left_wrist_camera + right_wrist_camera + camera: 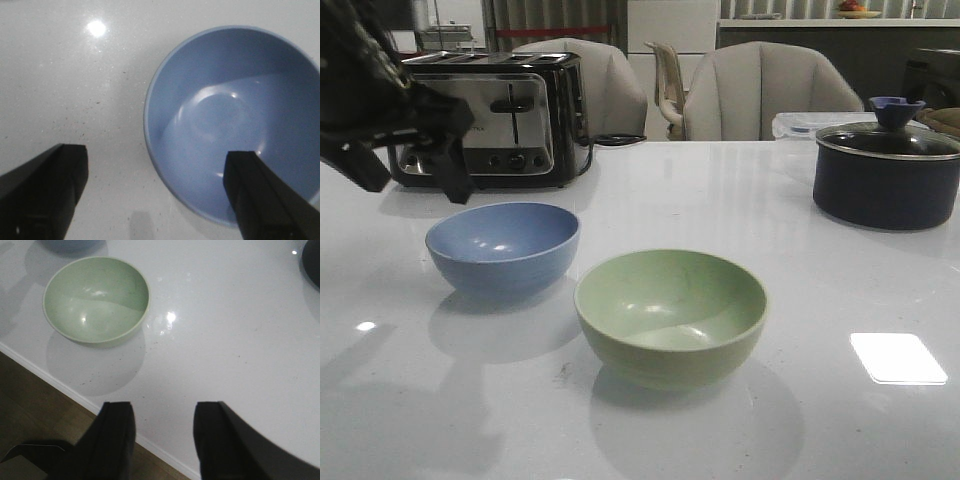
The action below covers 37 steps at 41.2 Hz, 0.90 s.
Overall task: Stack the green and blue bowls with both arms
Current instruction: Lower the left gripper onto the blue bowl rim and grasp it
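Note:
The dusty blue bowl [503,246] stands upright on the white table at the left. The sage green bowl [670,314] stands upright beside it, nearer the front and apart from it. My left gripper [405,178] hangs open above the table just left of and behind the blue bowl. In the left wrist view the blue bowl [235,120] fills one side, with one finger [265,195] over its inside and the other over bare table; the gripper [155,185] holds nothing. My right gripper [164,432] is open and empty over the table's front edge, well away from the green bowl [96,299].
A black-and-steel toaster [495,118] stands at the back left, close behind the left arm. A dark lidded pot [886,170] stands at the back right. Chairs stand behind the table. The table's front edge [60,385] shows in the right wrist view, with floor beyond.

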### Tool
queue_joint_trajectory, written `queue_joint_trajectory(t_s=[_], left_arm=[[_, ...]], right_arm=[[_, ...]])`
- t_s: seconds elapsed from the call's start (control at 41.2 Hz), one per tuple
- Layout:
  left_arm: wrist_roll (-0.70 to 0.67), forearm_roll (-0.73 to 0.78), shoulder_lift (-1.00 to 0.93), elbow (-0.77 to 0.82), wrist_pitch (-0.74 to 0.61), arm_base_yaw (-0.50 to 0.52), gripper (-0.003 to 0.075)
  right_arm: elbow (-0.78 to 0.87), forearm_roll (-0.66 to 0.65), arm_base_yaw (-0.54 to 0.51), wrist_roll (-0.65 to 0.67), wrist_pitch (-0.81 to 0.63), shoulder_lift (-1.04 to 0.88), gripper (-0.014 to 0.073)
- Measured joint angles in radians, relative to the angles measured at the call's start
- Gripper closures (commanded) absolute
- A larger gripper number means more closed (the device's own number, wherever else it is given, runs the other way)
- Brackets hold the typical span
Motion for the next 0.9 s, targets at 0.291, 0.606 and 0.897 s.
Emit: queue_joint_trajectory(t_s=[0.291, 0.606, 0.897], left_arm=[[0.0, 0.0, 0.206, -0.118, -0.013, 0.0, 0.0133], [0.0, 0.0, 0.228, -0.129, -0.002, 0.0, 0.0442], [0.0, 0.005, 0.228, -0.136, 0.025, 0.0, 0.0617]], right_arm=[[0.0, 0.006, 0.0, 0.0, 0.0, 0.0, 0.0184], [0.0, 0.0, 0.0, 0.0, 0.0, 0.0, 0.0184], [0.0, 0.0, 0.0, 0.0, 0.0, 0.0, 0.0184]])
